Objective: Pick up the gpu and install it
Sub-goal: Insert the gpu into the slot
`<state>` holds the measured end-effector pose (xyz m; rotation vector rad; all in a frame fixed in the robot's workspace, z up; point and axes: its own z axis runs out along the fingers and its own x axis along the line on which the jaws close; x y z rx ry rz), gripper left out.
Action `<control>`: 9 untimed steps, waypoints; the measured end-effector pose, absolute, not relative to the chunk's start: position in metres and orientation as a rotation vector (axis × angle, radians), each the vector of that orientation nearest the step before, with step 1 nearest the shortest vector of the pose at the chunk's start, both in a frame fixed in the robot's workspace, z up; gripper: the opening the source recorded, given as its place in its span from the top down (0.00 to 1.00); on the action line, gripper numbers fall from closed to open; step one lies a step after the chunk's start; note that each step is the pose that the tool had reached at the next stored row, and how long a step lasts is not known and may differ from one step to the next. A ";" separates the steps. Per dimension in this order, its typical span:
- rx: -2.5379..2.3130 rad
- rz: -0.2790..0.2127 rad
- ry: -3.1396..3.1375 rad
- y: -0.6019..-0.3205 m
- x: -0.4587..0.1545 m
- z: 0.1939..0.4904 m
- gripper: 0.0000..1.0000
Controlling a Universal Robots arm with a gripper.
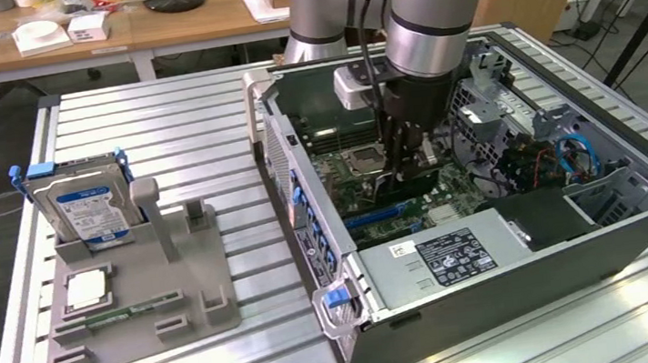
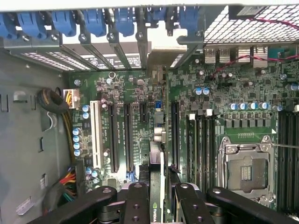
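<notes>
Wrist view: the gripper [image 2: 159, 198], jaws narrowed, clamps the gpu [image 2: 158, 172] edge-on, with the motherboard [image 2: 140, 93] slots just below it inside the computer case [image 1: 529, 259].

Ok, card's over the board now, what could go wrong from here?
1. The gpu, edge-on between the fingers, hangs above several parallel slots; a small offset might put it beside one or in the wrong one.
2. Capacitors and a cable bundle sit close by; drifting sideways could hit them.
3. If the card is tilted, pressing down may jam it.
</notes>
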<state>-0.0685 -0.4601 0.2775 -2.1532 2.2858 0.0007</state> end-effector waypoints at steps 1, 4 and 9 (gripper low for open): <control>-2.153 0.001 2.286 -0.460 -0.069 0.277 0.74; -2.153 0.001 2.286 -0.460 -0.071 0.277 0.74; -2.153 0.001 2.286 -0.460 -0.074 0.275 0.74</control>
